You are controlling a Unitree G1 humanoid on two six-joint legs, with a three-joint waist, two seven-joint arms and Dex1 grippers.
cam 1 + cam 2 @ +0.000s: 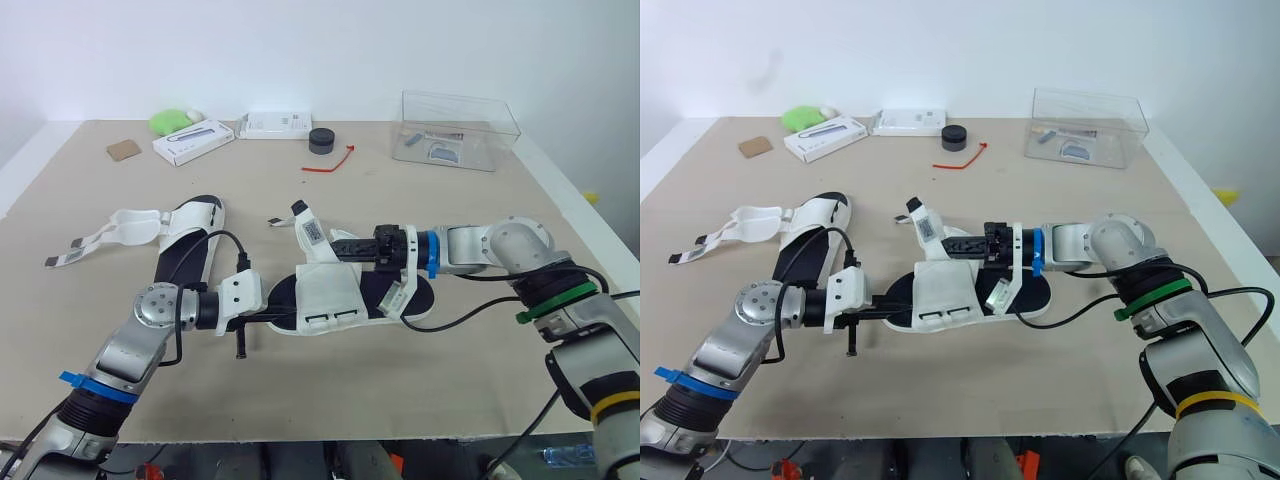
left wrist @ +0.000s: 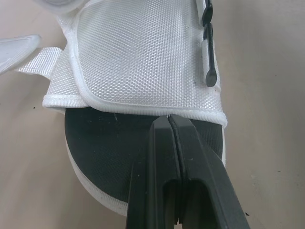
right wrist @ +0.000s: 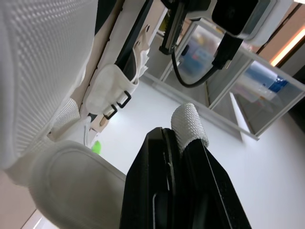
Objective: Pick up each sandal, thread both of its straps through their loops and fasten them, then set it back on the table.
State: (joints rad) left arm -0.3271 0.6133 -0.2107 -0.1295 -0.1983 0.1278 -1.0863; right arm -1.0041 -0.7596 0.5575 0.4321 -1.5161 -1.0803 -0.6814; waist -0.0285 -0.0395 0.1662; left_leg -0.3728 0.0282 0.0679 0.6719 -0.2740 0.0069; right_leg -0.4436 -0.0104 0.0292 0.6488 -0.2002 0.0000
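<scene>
One sandal (image 1: 340, 295), with a black sole and white mesh upper, lies at the table's middle. My left gripper (image 1: 288, 320) points into one end of it. Its fingers (image 2: 157, 157) are pressed together, their tips over the black insole at the edge of the mesh flap (image 2: 143, 57). From the other side my right gripper (image 1: 336, 247) is shut on a white woven strap (image 3: 188, 125) of this sandal; a labelled strap end (image 1: 311, 230) sticks up beside it. The second sandal (image 1: 185, 238) lies at the left with its straps (image 1: 90, 240) spread open.
Along the far edge stand a clear plastic box (image 1: 460, 130), two white boxes (image 1: 195, 140) (image 1: 275, 124), a black round object (image 1: 321, 140), a red tie (image 1: 330, 162), a green object (image 1: 172, 120) and a brown card (image 1: 124, 150).
</scene>
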